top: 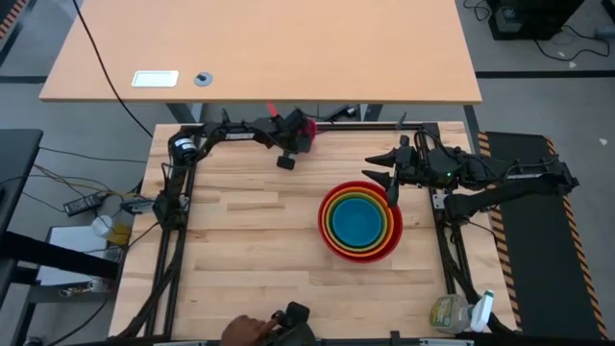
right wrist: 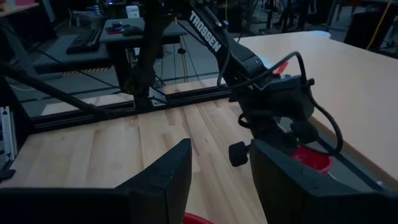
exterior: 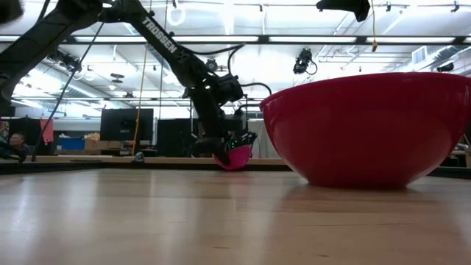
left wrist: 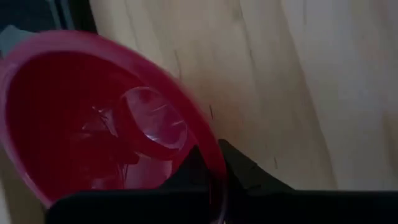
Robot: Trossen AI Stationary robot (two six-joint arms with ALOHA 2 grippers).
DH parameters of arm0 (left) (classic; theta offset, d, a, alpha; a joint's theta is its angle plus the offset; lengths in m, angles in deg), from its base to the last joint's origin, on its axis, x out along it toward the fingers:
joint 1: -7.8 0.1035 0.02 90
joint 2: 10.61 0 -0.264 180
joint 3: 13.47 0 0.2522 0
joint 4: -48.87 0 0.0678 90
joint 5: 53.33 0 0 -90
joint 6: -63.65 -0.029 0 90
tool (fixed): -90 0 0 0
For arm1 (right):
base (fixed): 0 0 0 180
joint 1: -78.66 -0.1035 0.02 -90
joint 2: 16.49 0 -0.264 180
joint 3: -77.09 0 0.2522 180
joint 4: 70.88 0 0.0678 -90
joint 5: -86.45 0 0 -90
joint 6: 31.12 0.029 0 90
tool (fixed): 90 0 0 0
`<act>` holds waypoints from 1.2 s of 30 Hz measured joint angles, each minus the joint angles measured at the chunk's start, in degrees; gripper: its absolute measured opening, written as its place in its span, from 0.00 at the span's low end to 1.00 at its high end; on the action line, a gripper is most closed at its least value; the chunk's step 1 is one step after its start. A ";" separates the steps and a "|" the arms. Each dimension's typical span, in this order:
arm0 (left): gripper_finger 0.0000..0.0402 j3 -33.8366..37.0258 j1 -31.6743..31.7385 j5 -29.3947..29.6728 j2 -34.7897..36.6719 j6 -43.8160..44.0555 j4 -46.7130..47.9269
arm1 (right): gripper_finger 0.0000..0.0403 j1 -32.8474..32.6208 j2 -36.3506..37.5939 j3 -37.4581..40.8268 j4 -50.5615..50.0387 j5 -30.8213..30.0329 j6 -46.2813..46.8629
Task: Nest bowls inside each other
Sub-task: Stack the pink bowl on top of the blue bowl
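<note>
The small magenta bowl [top: 308,128] is at the table's far edge, with my left gripper [top: 300,135] shut on it. The low view shows this bowl [exterior: 235,157] tilted, low over the wood. Near the right side stands a nested stack: the red bowl [top: 327,235] on the table holds the orange [top: 335,207], the yellow-green [top: 338,231] and the blue bowl [top: 360,221]. The red bowl [exterior: 368,129] fills the right of the low view. My right gripper [top: 389,180] hangs open just beyond the stack's far rim, touching nothing. My left gripper pinches the magenta bowl's rim [left wrist: 208,155], one finger [left wrist: 186,171] inside the bowl and one finger [left wrist: 249,174] outside its wall. It comes slanting down from above. The bowl sits tilted in the hold; whether its base rests on the table I cannot tell.
A spray bottle [top: 452,312] lies at the near right corner. A person's hand [top: 245,330] shows at the near edge. A second, lighter table [top: 288,48] stands beyond the far edge. Bare wood [top: 250,231] lies left of the stack.
</note>
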 joint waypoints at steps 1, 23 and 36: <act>0.03 0.01 -0.25 0.11 0.17 -0.34 -0.18 | 0.42 0.00 0.00 0.01 -0.09 -0.02 0.30; 0.02 -0.06 -26.24 -5.73 14.12 -7.74 -15.05 | 0.42 0.04 2.61 0.02 2.73 -6.19 -3.35; 0.02 -4.51 -36.53 -15.42 5.17 4.98 -15.06 | 0.42 0.04 2.70 0.00 3.77 -6.13 -3.59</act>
